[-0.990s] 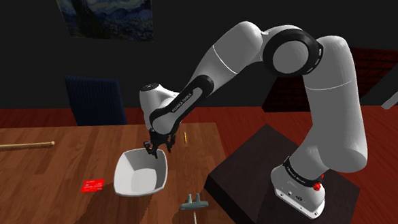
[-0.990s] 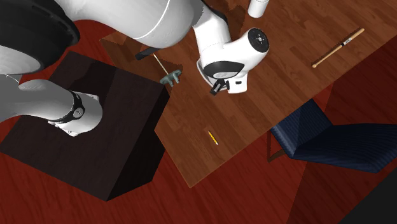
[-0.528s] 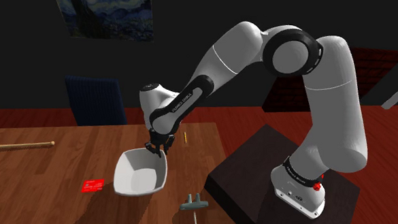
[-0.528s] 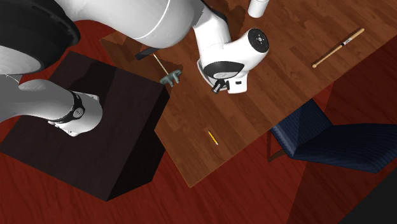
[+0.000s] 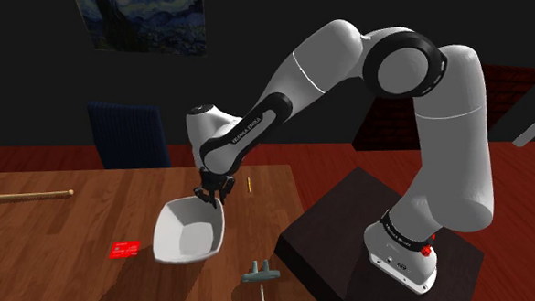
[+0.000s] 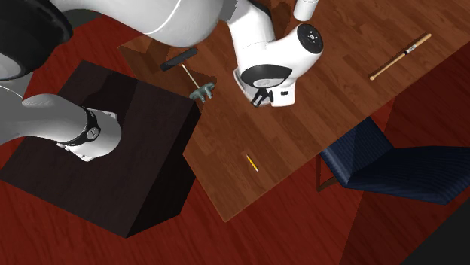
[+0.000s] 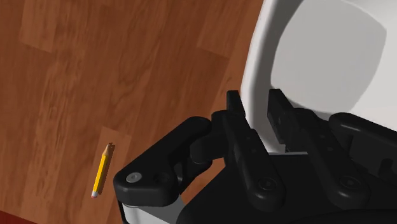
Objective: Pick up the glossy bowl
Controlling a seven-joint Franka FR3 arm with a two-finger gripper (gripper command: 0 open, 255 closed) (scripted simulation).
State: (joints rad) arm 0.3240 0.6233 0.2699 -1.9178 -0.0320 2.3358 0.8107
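Wrist view first: what does the gripper (image 7: 256,105) have? (desk)

The white bowl (image 7: 324,57). The two black fingers are clamped on its rim, one inside the wall and one outside. (photographer)

And the shoulder view, against a second ago? (desk)

The hand sits a little higher and the elbow has risen with it. The bowl has come up slightly on the gripped side, so it hangs tipped. It is over the wooden table (image 5: 71,230), near the edge by the stand (image 5: 345,230). A red card (image 5: 125,250) lies on one side of it and a grey T-shaped tool (image 5: 259,275) on the other. A yellow pencil (image 7: 102,170) lies just beyond the hand. (photographer)

So is it picked up? (desk)

The lift looks begun, with the grasp holding. Whether the base has left the wood I cannot tell. Held by one rim, the bowl may swing as it rises, so a slow, straight raise seems wise. (photographer)
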